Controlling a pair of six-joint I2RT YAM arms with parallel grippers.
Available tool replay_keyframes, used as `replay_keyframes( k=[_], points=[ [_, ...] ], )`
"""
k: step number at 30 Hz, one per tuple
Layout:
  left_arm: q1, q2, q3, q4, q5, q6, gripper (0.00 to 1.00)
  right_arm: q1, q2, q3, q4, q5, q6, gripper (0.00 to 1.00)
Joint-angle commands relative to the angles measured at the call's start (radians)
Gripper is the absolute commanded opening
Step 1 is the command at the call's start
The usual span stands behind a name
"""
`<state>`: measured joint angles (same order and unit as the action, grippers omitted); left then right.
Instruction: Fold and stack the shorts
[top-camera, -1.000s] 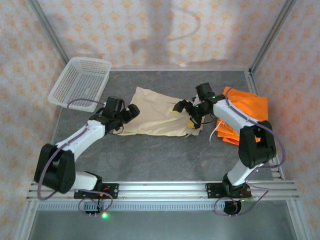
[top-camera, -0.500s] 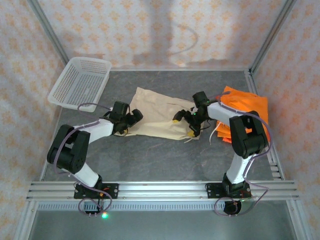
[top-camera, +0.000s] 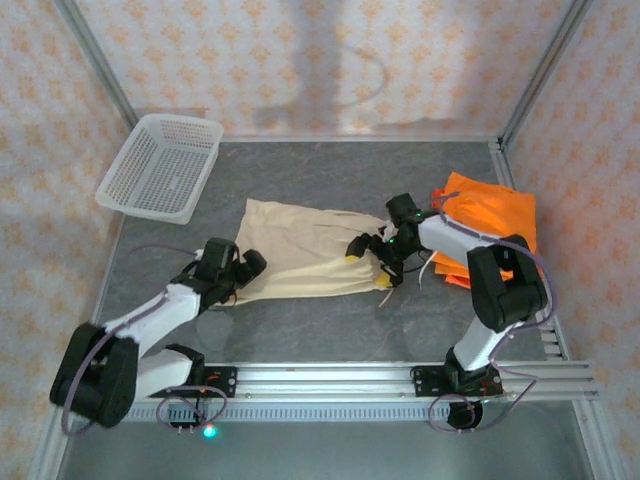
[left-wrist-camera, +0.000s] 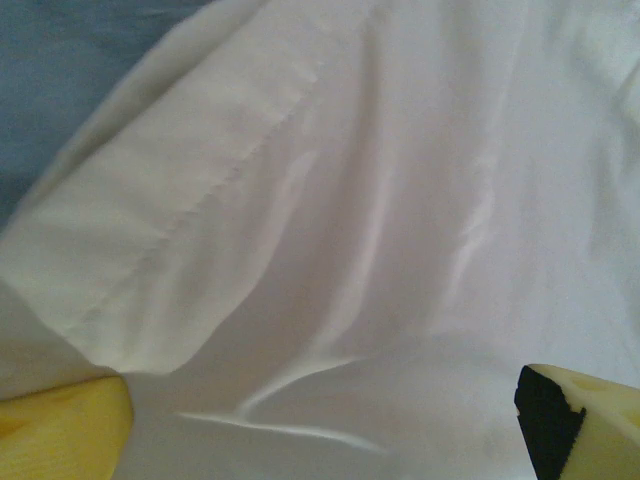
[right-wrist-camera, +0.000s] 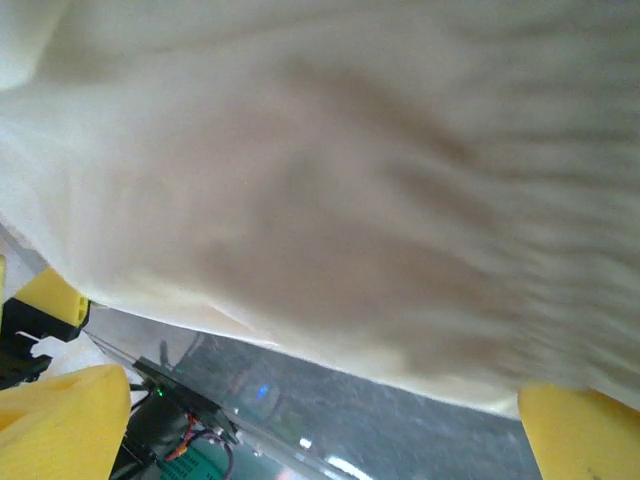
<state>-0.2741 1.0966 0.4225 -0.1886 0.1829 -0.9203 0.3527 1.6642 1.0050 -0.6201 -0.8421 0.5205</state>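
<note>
The cream shorts (top-camera: 305, 258) have slid nearer and lie flatter; the left gripper (top-camera: 247, 268) is at their near-left corner, the right gripper (top-camera: 369, 268) at their right end, both with jaws apart, though I judge the shorts already folded in half lengthwise; right of them the orange shorts (top-camera: 495, 220) are partly behind the right arm, their number unclear; the basket (top-camera: 160, 170) stands beyond, far left.

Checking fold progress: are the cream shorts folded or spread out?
Partly folded: the cream shorts lie doubled lengthwise, left gripper and right gripper open at its ends. Further hidden layers: cannot tell.
</note>
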Motion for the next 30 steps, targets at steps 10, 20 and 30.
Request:
replay_keyframes(
  k=[10,20,30],
  points=[
    [0.008,-0.391,0.163,-0.223,-0.006,0.033,1.00,-0.009,-0.320,0.111,-0.071,0.289,-0.016,0.99],
    [0.006,-0.066,0.200,0.004,0.212,0.079,1.00,-0.093,-0.219,0.143,-0.140,0.407,-0.189,0.98],
    [0.007,0.188,0.054,0.182,0.190,0.072,1.00,-0.135,-0.156,0.134,-0.119,0.419,-0.194,0.99]
  ],
)
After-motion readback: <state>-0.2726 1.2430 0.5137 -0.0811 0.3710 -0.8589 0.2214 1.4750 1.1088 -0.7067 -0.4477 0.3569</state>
